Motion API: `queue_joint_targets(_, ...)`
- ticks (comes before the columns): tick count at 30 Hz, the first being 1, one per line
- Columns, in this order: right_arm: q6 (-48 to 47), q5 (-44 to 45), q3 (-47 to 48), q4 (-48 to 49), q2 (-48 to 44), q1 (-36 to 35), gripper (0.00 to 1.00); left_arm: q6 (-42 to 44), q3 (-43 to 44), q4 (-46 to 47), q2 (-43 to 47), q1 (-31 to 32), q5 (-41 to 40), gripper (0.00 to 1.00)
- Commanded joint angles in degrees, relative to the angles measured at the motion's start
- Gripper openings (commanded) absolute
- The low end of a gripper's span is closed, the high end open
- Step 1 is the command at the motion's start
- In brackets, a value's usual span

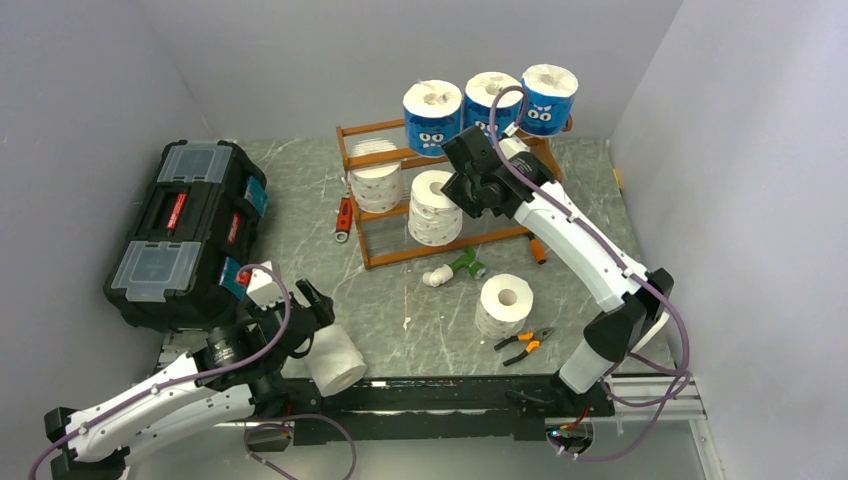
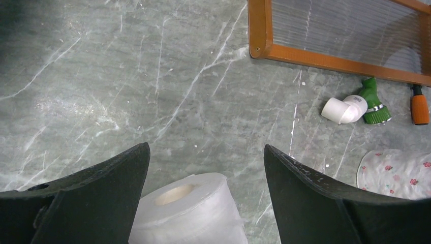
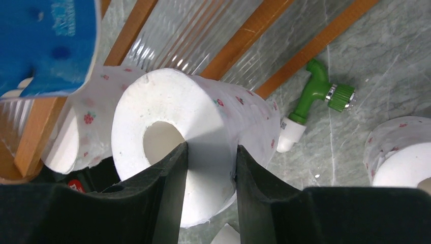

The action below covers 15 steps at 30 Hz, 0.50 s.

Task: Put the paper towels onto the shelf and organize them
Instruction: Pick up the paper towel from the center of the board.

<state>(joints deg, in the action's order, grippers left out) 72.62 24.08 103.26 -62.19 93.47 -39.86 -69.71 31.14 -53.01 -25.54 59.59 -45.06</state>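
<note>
Three blue face-printed rolls (image 1: 432, 118), lettering unreadable, top the shelf (image 1: 440, 248); right claw (image 3: 211, 155) clamps a floral roll (image 3: 203, 107), left claw (image 2: 206, 148) apart.

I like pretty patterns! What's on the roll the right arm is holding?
The roll is white with tiny red flowers; clearest in the right wrist view.

The left gripper's (image 2: 206, 152) two black fingers (image 2: 96, 188) stand wide apart, a plain white paper roll with a hollow core (image 2: 189, 213) between them on the grey-green marbled tabletop (image 2: 101, 76). To the right are an orange-brown wooden shelf corner (image 2: 260, 30), a green-and-white plastic fitting (image 2: 358, 105), an orange handle tip (image 2: 420, 104) and a flower-printed white roll (image 2: 396, 173).
</note>
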Motion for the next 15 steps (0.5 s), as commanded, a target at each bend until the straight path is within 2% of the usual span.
queue_joint_targets(1, -1.48, 5.35, 4.83, -0.79, -3.51, -1.16, 0.00, -0.51, 0.60, 0.32, 0.40, 0.08, -0.83, 0.88)
queue_joint_targets(15, -3.81, 9.19, 5.37, 0.72, -3.06, -1.28, 0.00, -0.59, 1.21, 0.30, -0.50, 0.08, -0.32, 0.88)
